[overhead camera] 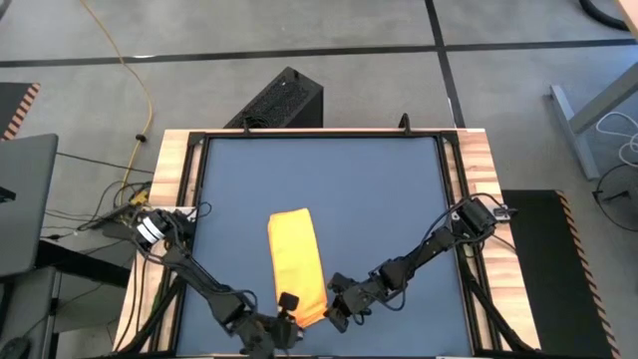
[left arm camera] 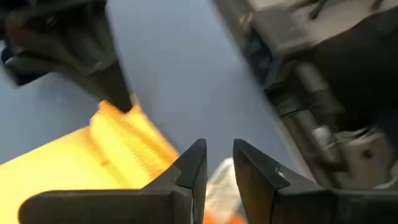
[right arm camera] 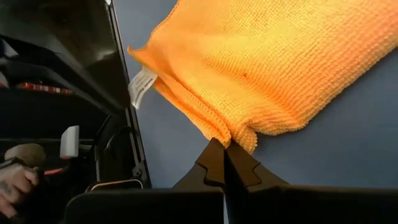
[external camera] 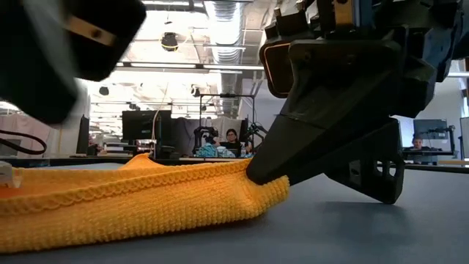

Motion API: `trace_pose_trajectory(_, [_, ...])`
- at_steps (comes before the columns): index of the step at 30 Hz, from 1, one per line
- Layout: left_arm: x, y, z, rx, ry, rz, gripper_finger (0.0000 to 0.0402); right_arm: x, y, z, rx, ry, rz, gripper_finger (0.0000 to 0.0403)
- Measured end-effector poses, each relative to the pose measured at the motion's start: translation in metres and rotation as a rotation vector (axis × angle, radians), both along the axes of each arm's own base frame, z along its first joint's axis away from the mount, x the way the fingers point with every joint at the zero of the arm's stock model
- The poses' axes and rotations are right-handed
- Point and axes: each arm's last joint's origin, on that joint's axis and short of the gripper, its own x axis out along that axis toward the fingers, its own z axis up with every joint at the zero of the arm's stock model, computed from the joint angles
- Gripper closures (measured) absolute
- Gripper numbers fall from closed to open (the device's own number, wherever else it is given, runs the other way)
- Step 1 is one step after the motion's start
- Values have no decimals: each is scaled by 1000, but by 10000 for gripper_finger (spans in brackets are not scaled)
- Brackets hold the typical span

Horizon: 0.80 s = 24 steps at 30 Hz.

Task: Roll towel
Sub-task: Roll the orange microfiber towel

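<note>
Yellow towel (overhead camera: 296, 262) flat on table (overhead camera: 379, 199); right gripper (right arm camera: 225, 151) pinching corner.

Open-plan robotics lab: monitors (external camera: 139, 126), exposed ceiling ducts (external camera: 227, 15), seated people (external camera: 233, 139) behind.

Even, bright overhead light in the high view; no hard shadows on the blue table (overhead camera: 379, 199), no glare. Low view: ceiling strip lamps (external camera: 227, 11) blow out to white, room behind soft; the near dark arm (external camera: 51, 51) at upper left is a heavy out-of-focus blur. Left wrist view smeared all over, motion blur, towel (left arm camera: 106, 149) edges streaky. Right wrist view sharp on the towel's weave, dim and murky along the table's dark side.
</note>
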Motion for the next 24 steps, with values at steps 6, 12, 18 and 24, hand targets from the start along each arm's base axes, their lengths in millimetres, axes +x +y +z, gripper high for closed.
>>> trace_pose_trajectory(6, [10, 5, 0, -3, 46, 12, 357, -5, 9, 0, 40, 19, -13, 391])
trace_pose_trajectory(12, [14, 6, -4, -36, 74, -23, 374, -9, 15, 0, 64, 31, -13, 391])
trace_pose_trajectory(18, [20, 10, -13, -38, 78, -9, 385, -9, 15, 0, 70, 35, -30, 391])
trace_pose_trajectory(24, [20, 14, -16, -23, 97, 28, 396, -10, 15, 0, 75, 39, -39, 391])
